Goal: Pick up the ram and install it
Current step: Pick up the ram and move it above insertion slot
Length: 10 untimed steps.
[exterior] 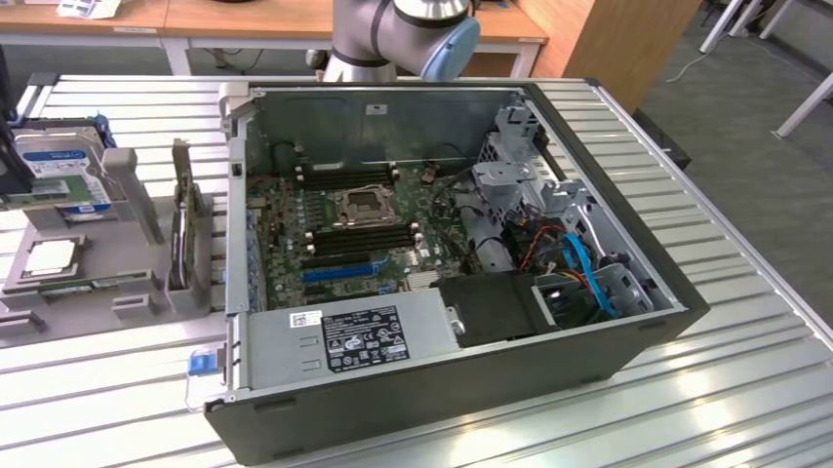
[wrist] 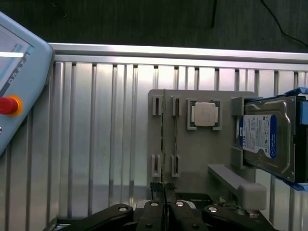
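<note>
One ram stick stands on edge in the slots of a grey fixture (wrist: 197,159), and another is held in my gripper. One ram stick (wrist: 164,134) runs straight toward my fingertips and the other (wrist: 176,134) stands beside it. In the exterior view the ram (exterior: 183,226) stands upright on that fixture (exterior: 131,253), at the left of the open computer case (exterior: 456,390). My gripper (wrist: 166,196) hangs well above the fixture's edge. Its black fingers (wrist: 155,214) are slightly apart with the edge of the ram stick seen between them. The motherboard's long black memory slots (exterior: 365,237) lie beside the processor socket (exterior: 361,205).
A square silver processor (wrist: 204,114) and a hard drive (wrist: 263,139) with a blue-white label sit on the same fixture. A teach pendant (wrist: 17,72) with a red button lies on the slatted metal table (wrist: 96,144). Blue cables (exterior: 592,273) and a power supply (exterior: 351,336) crowd the case.
</note>
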Each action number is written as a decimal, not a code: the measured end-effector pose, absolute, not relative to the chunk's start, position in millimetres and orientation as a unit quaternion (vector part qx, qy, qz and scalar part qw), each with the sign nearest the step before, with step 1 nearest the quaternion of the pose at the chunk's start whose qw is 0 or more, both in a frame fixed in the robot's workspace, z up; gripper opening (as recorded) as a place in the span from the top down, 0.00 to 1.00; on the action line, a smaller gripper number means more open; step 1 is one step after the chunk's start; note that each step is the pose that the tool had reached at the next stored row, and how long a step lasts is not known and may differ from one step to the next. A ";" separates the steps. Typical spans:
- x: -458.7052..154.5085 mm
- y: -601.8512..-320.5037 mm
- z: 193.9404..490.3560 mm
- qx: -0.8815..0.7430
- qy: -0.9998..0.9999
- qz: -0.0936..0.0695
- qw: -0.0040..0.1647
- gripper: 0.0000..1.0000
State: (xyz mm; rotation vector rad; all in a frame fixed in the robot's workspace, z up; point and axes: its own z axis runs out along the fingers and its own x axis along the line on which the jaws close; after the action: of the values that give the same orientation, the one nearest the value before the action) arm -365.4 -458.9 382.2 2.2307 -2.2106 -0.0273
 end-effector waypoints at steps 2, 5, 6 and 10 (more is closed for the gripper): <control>-365.4 -458.9 384.1 0.710 -0.704 -0.009 0.001 0.88; -365.3 -458.9 386.8 0.710 -0.704 -0.009 0.000 0.88; -365.3 -458.9 387.8 0.710 -0.704 -0.009 0.000 0.88; -365.2 -458.9 390.2 0.710 -0.704 -0.009 0.000 0.88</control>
State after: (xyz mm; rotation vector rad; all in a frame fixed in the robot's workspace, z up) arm -365.2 -458.9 390.2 2.2308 -2.2106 -0.0274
